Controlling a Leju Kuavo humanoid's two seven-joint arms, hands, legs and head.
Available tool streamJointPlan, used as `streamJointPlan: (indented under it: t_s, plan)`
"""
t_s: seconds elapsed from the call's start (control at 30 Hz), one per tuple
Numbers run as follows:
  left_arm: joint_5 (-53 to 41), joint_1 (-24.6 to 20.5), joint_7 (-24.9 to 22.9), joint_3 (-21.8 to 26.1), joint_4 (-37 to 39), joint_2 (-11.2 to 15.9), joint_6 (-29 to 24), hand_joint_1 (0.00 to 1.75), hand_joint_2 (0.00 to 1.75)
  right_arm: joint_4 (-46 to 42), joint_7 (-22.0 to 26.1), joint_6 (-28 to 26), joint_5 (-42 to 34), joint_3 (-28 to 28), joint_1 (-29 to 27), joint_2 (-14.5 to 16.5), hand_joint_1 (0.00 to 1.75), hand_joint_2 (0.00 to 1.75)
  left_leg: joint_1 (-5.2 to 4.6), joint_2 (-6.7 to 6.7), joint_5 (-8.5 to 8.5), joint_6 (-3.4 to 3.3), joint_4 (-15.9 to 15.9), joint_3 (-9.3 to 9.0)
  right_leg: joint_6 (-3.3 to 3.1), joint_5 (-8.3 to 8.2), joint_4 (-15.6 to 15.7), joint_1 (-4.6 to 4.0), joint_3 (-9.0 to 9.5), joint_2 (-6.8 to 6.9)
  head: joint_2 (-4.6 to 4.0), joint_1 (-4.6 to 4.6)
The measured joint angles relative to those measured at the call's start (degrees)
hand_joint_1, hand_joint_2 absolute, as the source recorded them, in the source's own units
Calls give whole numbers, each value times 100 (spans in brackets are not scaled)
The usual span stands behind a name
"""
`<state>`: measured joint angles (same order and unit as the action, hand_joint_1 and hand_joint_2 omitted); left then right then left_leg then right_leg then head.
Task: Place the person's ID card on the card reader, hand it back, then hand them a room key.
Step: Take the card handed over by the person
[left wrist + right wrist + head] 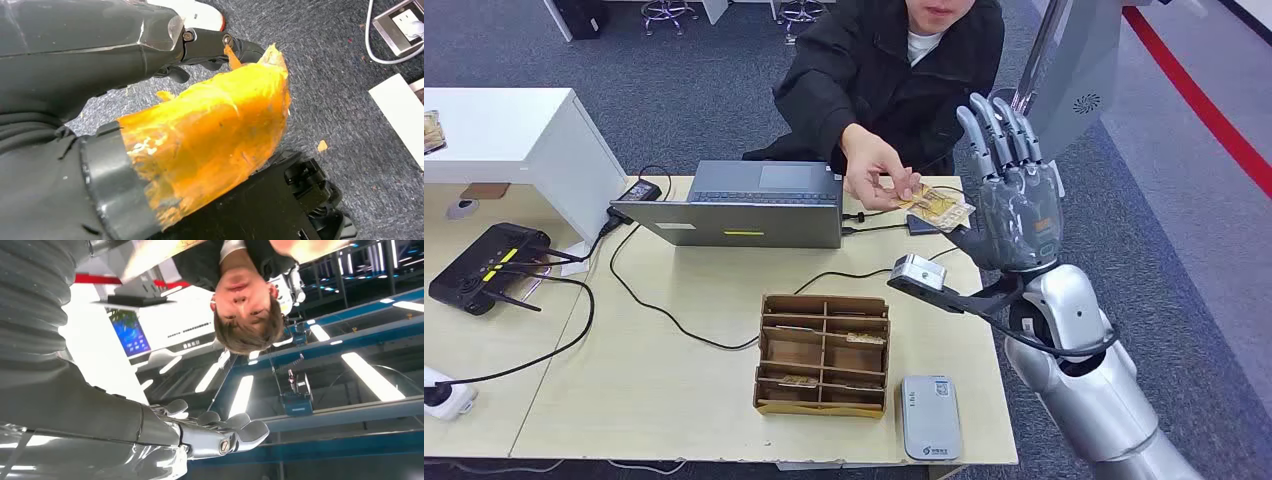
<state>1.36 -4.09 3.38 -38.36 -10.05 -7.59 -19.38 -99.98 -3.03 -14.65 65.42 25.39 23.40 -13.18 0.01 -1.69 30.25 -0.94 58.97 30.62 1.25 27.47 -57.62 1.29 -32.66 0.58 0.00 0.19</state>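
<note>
Across the table a person's hand [874, 165] holds out a yellowish ID card [941, 208] over the far right edge. My right hand [1014, 200] stands upright just right of the card, fingers spread and nothing in it; its thumb is close under the card's corner. From the right wrist, its fingers [225, 432] reach out bare. A grey-white card reader [929, 417] lies at the table's near edge. Beside it stands a cardboard organizer [824, 355] with cards in some compartments. My left hand [210, 42] hangs over the floor, dark fingers stretched out and holding nothing.
A grey laptop [749, 205] sits at the back middle with cables trailing across the wooden table [674, 390]. A black router [484, 265] and a white power strip [444, 395] lie at the left. A white desk [514, 130] adjoins the far left.
</note>
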Motion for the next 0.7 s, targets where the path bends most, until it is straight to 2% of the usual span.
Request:
streamJointPlan:
  t_s: [0.47,0.5,0.6,0.63,0.7]
  plan:
    - [-19,-2,-1,3,0,-16,1,0,0,96,-92,-99,166,95,6,-54,0,175,0,-1,0,0,0,0,0,0,0,0,-2,-1,0,1]
    - [-23,-2,-1,3,0,-16,0,0,0,96,-94,-103,165,95,0,-56,11,175,0,-1,0,0,0,0,0,0,0,0,-2,-1,0,1]
    - [-35,-2,-2,4,0,-15,-4,0,0,96,-97,-106,165,93,-23,-61,138,175,0,-1,0,0,0,0,0,0,0,0,-2,-1,0,1]
    - [-38,-2,-3,4,0,-14,-6,0,0,96,-97,-106,165,93,-32,-62,171,175,0,-1,0,0,0,0,0,0,0,0,-2,-1,0,1]
    - [-43,-2,-9,4,0,-14,-9,0,0,96,-97,-104,163,92,-50,-65,175,175,0,-1,0,0,0,0,0,0,0,0,-2,-1,0,1]
